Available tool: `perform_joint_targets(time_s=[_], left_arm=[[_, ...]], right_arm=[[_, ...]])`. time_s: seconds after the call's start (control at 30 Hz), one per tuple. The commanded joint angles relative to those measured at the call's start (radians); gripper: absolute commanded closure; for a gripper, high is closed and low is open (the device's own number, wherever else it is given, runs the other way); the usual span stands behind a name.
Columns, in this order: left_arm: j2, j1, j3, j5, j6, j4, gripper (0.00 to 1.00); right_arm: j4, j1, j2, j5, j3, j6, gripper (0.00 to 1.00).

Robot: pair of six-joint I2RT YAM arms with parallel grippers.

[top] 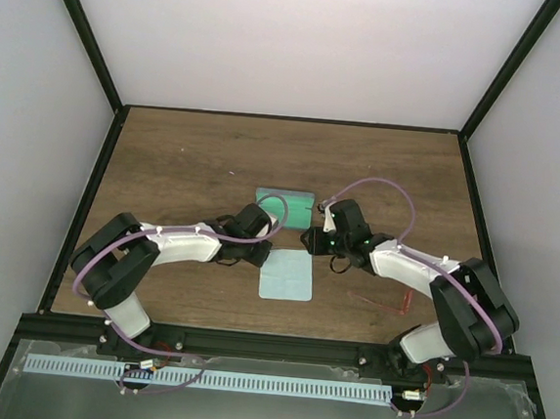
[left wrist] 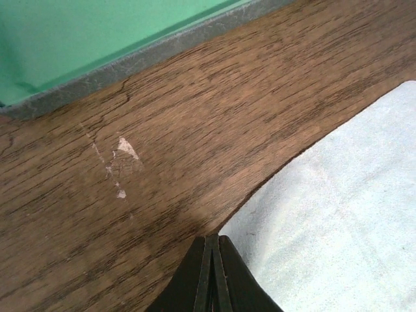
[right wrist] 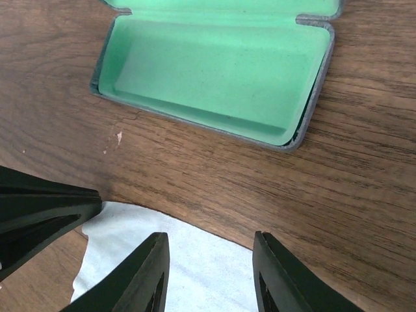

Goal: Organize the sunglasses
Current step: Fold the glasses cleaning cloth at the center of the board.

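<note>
Black fingers of the left tool [left wrist: 211, 244] are pressed fully together, pinching the corner of a pale blue cloth [left wrist: 338, 208]. The right tool [right wrist: 209, 244] hangs over the cloth's far edge, jaws parted and empty. Just beyond it, a blue-grey case [right wrist: 214, 71] lies wide open on the wooden bench [top: 186, 162]; its green-lined tray holds nothing. The sunglasses [top: 389, 304], a thin red wire frame, lie on the bench well to the right, beside the right arm, apart from both case and cloth.
</note>
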Motion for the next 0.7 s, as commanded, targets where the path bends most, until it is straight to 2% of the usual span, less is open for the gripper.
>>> perform_joint_targets(time_s=[0.0, 0.67], left_arm=[[-0.024, -0.005, -0.014, 0.024, -0.001, 0.030, 0.96], [-0.044, -0.004, -0.020, 0.028, -0.008, 0.038, 0.96]], right_arm=[[-0.034, 0.010, 0.032, 0.022, 0.050, 0.004, 0.63], [-0.189, 0.091, 0.122, 0.226, 0.147, 0.006, 0.68]])
